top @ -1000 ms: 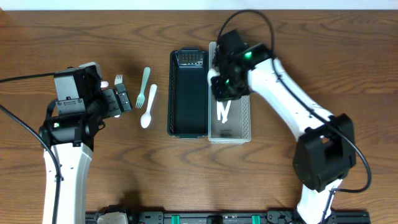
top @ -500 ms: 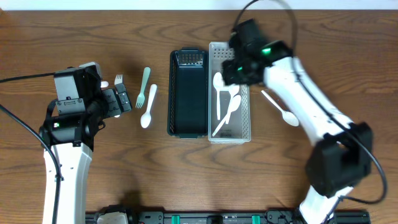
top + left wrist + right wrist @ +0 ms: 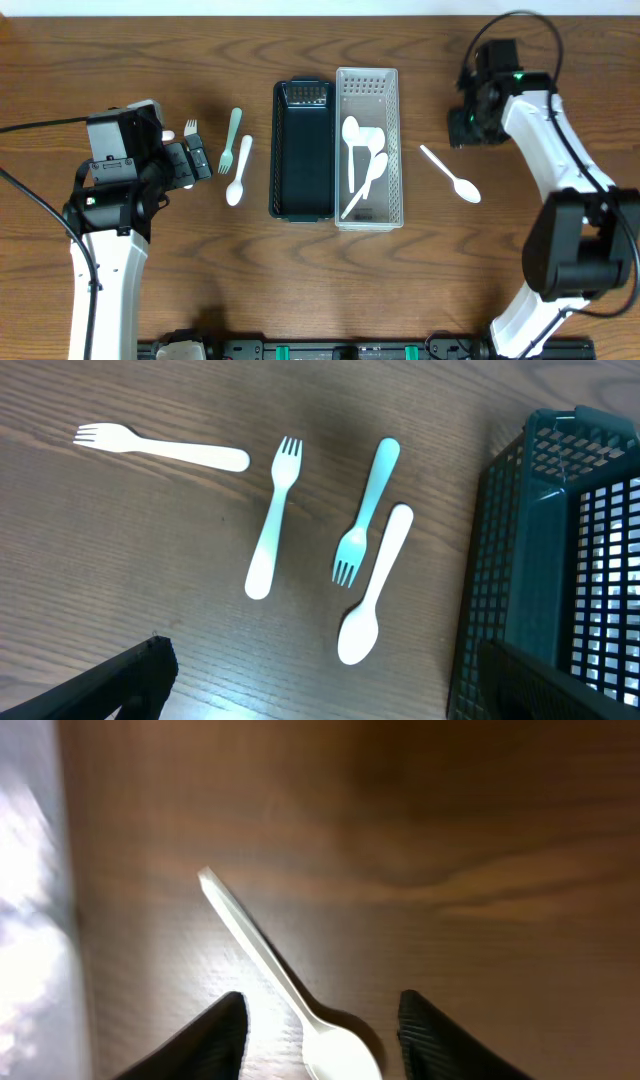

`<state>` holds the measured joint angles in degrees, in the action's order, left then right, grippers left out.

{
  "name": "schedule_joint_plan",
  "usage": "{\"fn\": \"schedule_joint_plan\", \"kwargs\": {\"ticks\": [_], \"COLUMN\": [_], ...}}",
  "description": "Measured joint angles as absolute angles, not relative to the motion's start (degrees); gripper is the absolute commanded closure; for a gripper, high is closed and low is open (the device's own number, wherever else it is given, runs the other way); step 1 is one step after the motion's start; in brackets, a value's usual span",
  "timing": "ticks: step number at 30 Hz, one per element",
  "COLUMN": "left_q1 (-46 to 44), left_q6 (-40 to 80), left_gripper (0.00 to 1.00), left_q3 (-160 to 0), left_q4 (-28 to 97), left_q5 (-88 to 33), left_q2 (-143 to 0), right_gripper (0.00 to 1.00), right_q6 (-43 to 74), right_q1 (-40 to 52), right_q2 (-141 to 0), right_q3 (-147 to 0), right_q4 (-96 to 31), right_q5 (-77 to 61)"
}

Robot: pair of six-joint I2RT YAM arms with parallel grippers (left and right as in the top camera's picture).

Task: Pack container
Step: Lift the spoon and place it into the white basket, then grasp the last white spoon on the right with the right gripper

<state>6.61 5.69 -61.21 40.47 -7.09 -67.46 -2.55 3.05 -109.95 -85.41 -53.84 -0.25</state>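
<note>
A white basket [image 3: 392, 150] holds white spoons [image 3: 355, 160]. A dark green basket [image 3: 303, 195] stands against its left side. A white spoon [image 3: 450, 174] lies on the table right of the baskets. It also shows in the right wrist view [image 3: 262, 952]. My right gripper [image 3: 462, 132] hangs open above it, its fingers [image 3: 320, 1045] on either side of the spoon's bowl. My left gripper [image 3: 192, 160] is open and empty [image 3: 320, 695] over a teal fork [image 3: 365, 510], a white spoon [image 3: 375, 585], a pale fork [image 3: 273, 520] and a white fork [image 3: 160, 445].
The left cutlery lies in a loose row left of the dark basket [image 3: 540, 540]. The white basket's edge shows blurred at the left of the right wrist view [image 3: 30, 870]. Bare wood surrounds the spoon on the right.
My right gripper has left the white basket, where spoons now lie, and swung right to hang over the spoon on the table. The left arm has not moved.
</note>
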Motion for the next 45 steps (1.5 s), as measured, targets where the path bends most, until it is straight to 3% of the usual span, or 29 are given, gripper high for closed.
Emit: {"fn": "schedule_joint_plan", "kwargs": {"ticks": [7, 14, 24, 27, 35, 45], "left_q1": [6.6, 6.6, 6.6, 6.6, 6.6, 6.6], "left_q6": [5.7, 5.7, 5.7, 5.7, 5.7, 5.7], "left_gripper": [0.02, 0.02, 0.02, 0.02, 0.02, 0.02], "left_q3": [-61.2, -61.2, -61.2, -61.2, -61.2, -61.2], "left_q4": [40.5, 40.5, 40.5, 40.5, 40.5, 40.5], "left_q5": [-7.1, -7.1, -7.1, -7.1, -7.1, -7.1], "left_q2": [-67.5, -67.5, -67.5, -67.5, -67.5, -67.5], "right_gripper": [0.6, 0.62, 0.67, 0.82, 0.98, 0.99], "right_q6": [-21.6, -28.9, -30.2, -28.8, -25.1, -20.5], "right_q1": [3.1, 3.1, 4.6, 4.6, 4.4, 4.4], "right_q2": [-113.3, -115.0, -120.0, -120.4, -120.6, -120.8], "right_q3": [-83.3, -83.3, -83.3, -83.4, -83.5, -88.1], "right_q4": [-54.6, -55.3, -55.9, -56.0, -55.7, -62.6], "right_q5": [-2.2, -3.4, -5.1, -4.7, -4.2, -4.1]}}
